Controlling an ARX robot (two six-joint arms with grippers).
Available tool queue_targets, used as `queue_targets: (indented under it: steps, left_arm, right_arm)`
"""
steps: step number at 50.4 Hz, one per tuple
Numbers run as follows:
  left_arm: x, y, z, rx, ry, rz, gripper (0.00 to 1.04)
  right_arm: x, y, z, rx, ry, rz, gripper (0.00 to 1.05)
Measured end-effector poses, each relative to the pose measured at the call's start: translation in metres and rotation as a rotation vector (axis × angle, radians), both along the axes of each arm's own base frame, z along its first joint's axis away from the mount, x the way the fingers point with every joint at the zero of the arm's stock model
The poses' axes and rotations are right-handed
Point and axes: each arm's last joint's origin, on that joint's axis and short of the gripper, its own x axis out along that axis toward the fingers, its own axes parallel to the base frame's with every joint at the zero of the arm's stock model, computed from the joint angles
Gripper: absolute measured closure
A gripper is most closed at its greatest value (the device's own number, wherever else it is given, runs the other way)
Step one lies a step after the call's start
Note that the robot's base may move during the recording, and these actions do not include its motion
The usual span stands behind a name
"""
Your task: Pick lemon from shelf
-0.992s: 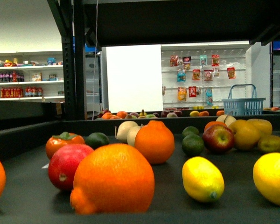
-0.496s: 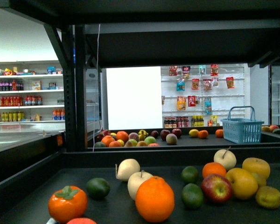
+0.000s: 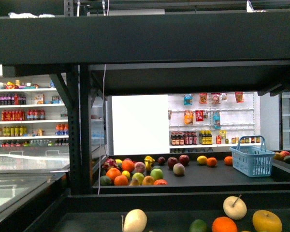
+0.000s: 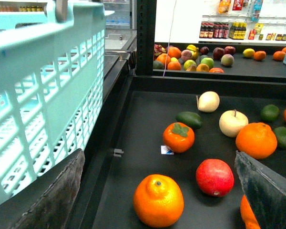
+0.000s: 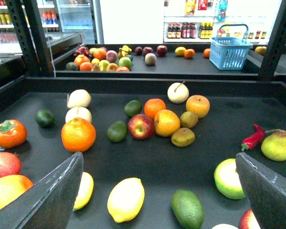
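Observation:
In the right wrist view a bright yellow lemon (image 5: 126,199) lies on the shelf's dark tier (image 5: 200,157). It sits below my right gripper (image 5: 159,191), between the spread fingers and nearer one of them. A second lemon (image 5: 85,190) is half hidden behind that finger (image 5: 52,200). My left gripper (image 4: 159,193) is open too, over a big orange (image 4: 158,200) and a red fruit (image 4: 214,177), with no lemon in its view. The front view shows the shelf's thick black front edge (image 3: 145,38) and no lemon.
A teal basket (image 4: 43,90) hangs close beside the left gripper. Near the lemon lie a dark green fruit (image 5: 187,208), a green apple (image 5: 229,178), an orange (image 5: 78,134), a red chili (image 5: 253,137) and a pear (image 5: 277,145). A blue basket (image 3: 251,159) stands on the far rack.
The front view has risen: the fruit tier slid down the picture, both lemons dropped out of sight, and the upper tier's front edge came into view.

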Motion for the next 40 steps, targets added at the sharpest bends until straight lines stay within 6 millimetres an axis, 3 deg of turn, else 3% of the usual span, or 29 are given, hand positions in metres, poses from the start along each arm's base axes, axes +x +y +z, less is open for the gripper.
queue_targets:
  steps: [34, 40]
  left_arm:
    - [0.0000, 0.0000, 0.0000, 0.000, 0.000, -0.001, 0.08]
    - [0.0022, -0.0007, -0.0048, -0.205, 0.118, 0.077, 0.08]
  right_arm:
    - [0.0000, 0.0000, 0.0001, 0.000, -0.001, 0.000, 0.08]
    - [0.0000, 0.0000, 0.0000, 0.000, 0.000, 0.001, 0.08]
